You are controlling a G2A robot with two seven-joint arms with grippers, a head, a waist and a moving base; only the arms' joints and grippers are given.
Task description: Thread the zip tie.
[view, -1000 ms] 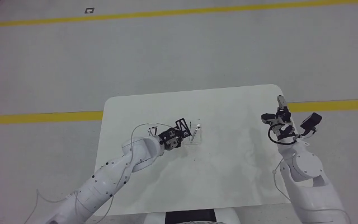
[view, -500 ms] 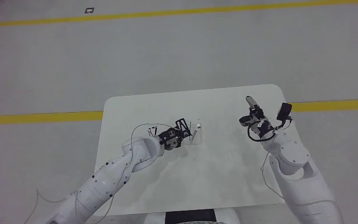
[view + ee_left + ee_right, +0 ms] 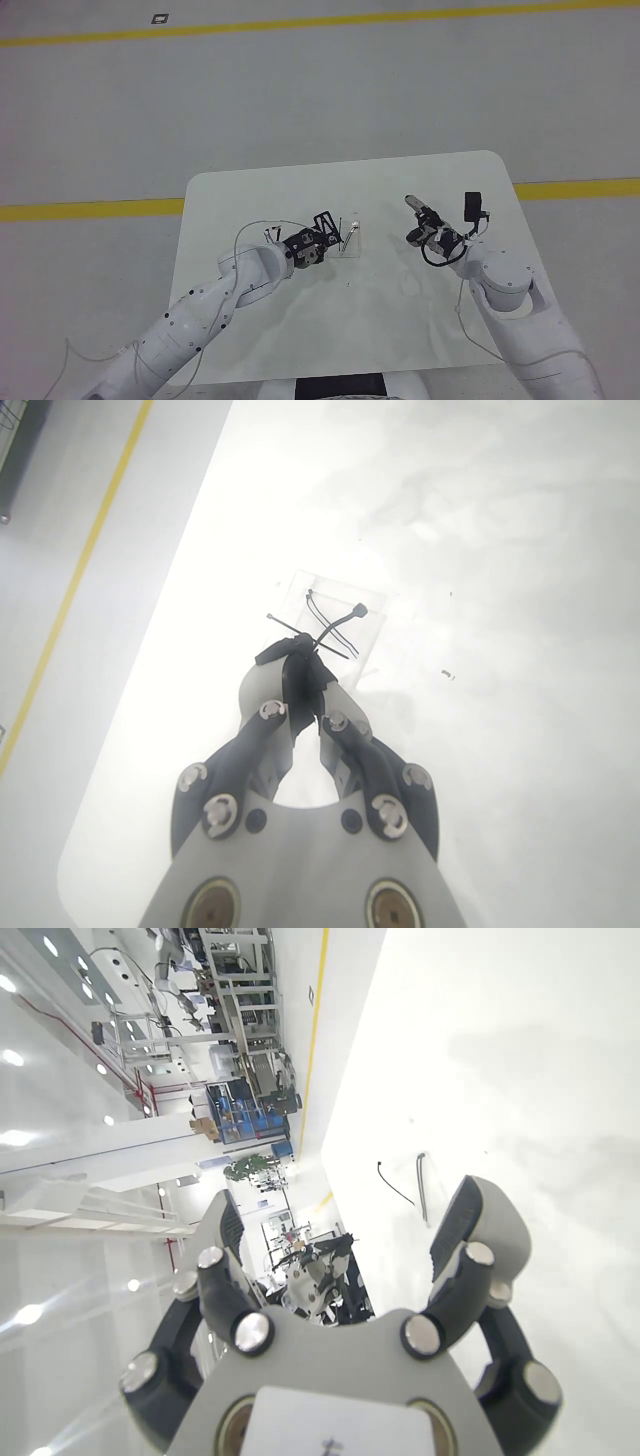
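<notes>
Obs: left gripper (image 3: pixel 301 652) has its jaws clamped on a black zip tie (image 3: pixel 341 622), held well above the clear tray (image 3: pixel 374 635) near mid-tabletop (image 3: pixel 400 320), with the head end jutting past the fingertips. Thin spare ties (image 3: pixel 286 624) lie crossed at the tray. Right gripper (image 3: pixel 347 1200): jaws spread wide, holding nothing, well apart from the tray.
</notes>
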